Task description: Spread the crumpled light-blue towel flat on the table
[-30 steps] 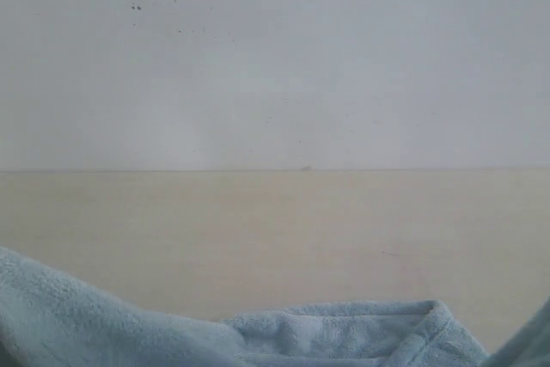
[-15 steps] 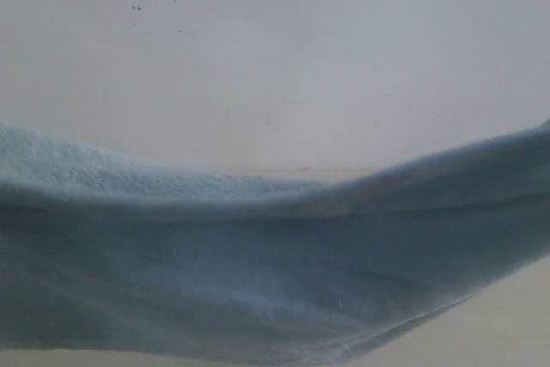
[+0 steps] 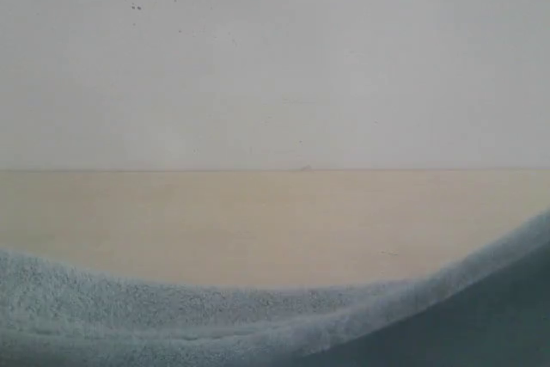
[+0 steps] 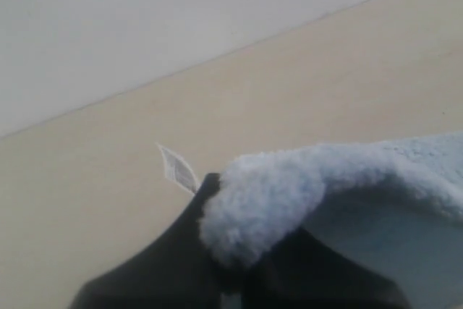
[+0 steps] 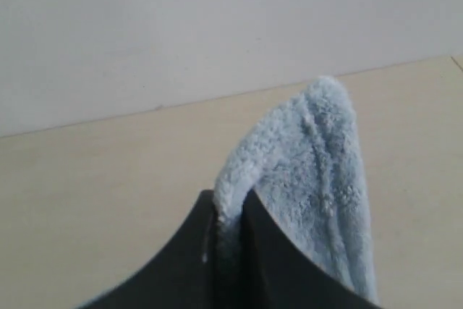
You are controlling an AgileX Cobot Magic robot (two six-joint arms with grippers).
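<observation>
Across the bottom edge of the exterior frame lay the towel [image 3: 172,315], pale blue and fluffy. Its upper edge sagged low at centre and rose toward the right edge, with a shadowed fold filling the lower right corner.

Behind it: bench [image 3: 275,221], smooth cream, running back to a white wall [image 3: 275,66] that met it across the middle of the frame. A few dark specks [image 3: 136,6] marked the wall at upper left.

Left gripper [image 4: 228,251]: dark fingers closed on a bunched corner of the towel [image 4: 275,193], the pile bulging over the fingertips. A small white label [image 4: 177,169] stood out just beside one finger.

Right gripper [image 5: 228,215]: jaws narrow, pinching a folded edge of the towel [image 5: 311,164], which rose past the fingertips as a rounded peak.

Whether the cloth between the two grips touched the bench could not be told.
</observation>
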